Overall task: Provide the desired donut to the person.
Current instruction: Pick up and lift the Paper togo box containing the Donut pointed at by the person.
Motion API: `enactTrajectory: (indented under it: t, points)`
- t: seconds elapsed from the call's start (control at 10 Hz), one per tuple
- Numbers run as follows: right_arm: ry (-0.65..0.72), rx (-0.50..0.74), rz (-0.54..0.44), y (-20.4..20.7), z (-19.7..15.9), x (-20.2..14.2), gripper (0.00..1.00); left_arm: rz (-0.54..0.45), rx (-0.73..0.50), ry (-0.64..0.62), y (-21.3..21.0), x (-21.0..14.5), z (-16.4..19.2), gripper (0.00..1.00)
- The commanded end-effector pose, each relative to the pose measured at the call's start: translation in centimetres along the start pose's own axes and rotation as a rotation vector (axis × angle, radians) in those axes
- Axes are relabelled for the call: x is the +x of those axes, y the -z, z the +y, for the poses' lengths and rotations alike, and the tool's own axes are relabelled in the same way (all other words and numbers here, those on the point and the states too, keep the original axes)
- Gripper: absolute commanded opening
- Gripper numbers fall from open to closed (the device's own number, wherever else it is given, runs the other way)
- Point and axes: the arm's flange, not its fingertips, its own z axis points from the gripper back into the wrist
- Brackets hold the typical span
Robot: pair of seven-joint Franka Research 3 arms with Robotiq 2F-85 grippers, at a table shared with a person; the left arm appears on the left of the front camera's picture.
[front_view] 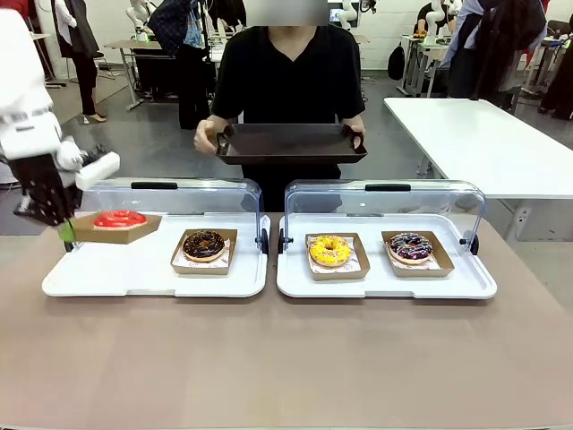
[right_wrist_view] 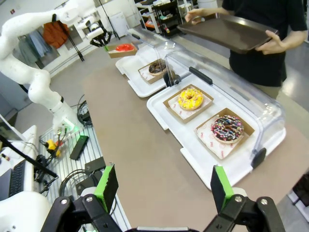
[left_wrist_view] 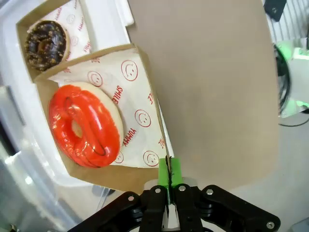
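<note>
The left tool (front_view: 67,231) is clamping the carton (front_view: 115,229) by its edge, holding the red donut (front_view: 119,218) at the bench's (front_view: 286,358) left end. The person (front_view: 286,72) is holding a dark serving tray (front_view: 291,143) across the bench, near the middle. The right tool (right_wrist_view: 164,181) is gaping, unladen.

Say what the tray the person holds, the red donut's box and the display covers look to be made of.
Tray: dark brown, low sheen, likely moulded plastic; raised rim. Red donut's box: plain kraft cardboard, dull brown, thin folded walls. Display covers: clear glossy plastic, probably acrylic; see-through with glare.
</note>
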Motion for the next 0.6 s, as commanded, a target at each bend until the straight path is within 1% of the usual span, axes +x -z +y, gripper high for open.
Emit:
enactTrajectory:
  t: [0.0, 0.2, 0.4, 0.5]
  points:
    - [-0.014, 0.005, -0.025, -0.1, -0.2, 0.1, 1.00, 0.020, -0.007, -0.051, -3.8, 1.4, -0.6, 0.00]
    - [-0.014, 0.005, -0.025, -0.1, -0.2, 0.1, 1.00, 0.047, 0.017, -0.089, -8.5, 2.8, -0.8, 0.00]
    - [-0.014, 0.005, -0.025, -0.1, -0.2, 0.1, 1.00, 0.068, 0.042, -0.118, -11.2, 3.4, -0.7, 0.00]
    - [-0.014, 0.005, -0.025, -0.1, -0.2, 0.1, 1.00, 0.060, 0.051, -0.128, -11.8, 3.4, -0.6, 0.00]
